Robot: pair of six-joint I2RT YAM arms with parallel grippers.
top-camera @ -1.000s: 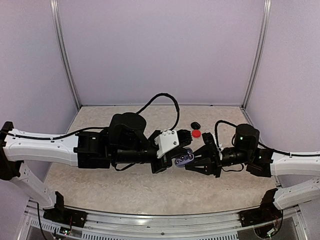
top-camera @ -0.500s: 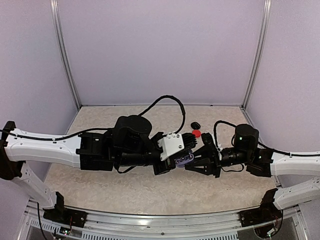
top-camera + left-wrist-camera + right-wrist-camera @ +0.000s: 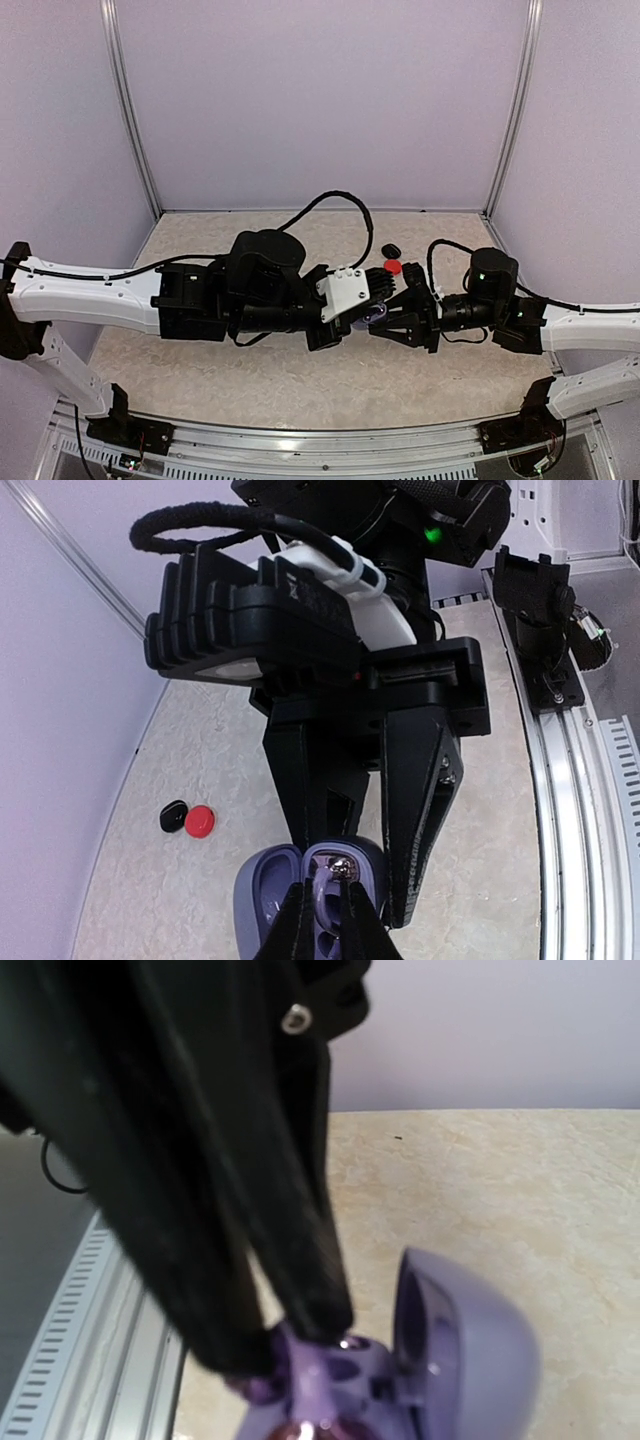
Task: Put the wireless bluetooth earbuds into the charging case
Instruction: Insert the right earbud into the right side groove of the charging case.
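The two arms meet over the middle of the worktop (image 3: 250, 370), and the job is right at the seating step. The right tool (image 3: 383, 322) grips the purple charging case (image 3: 262, 895) between its two black fingers and holds it clear of the worktop, lid (image 3: 460, 1330) swung open. The left tool (image 3: 325, 890) reaches into the open case from the other side. Its tips are drawn narrow, with only a sliver of gap, and a small purple earbud (image 3: 338, 865) sits between them at the mouth of a socket. From where I stand I cannot tell whether the tips pinch it or stand just free of it.

I'd say the bud looks in or nearly in its socket. The next move calls for a small, careful parting of the left tips and a straight pull back, so the bud isn't dragged out. The right tool should keep the case steady.

A red disc (image 3: 199, 821) and a black oval object lie touching on the worktop, well apart from the case.
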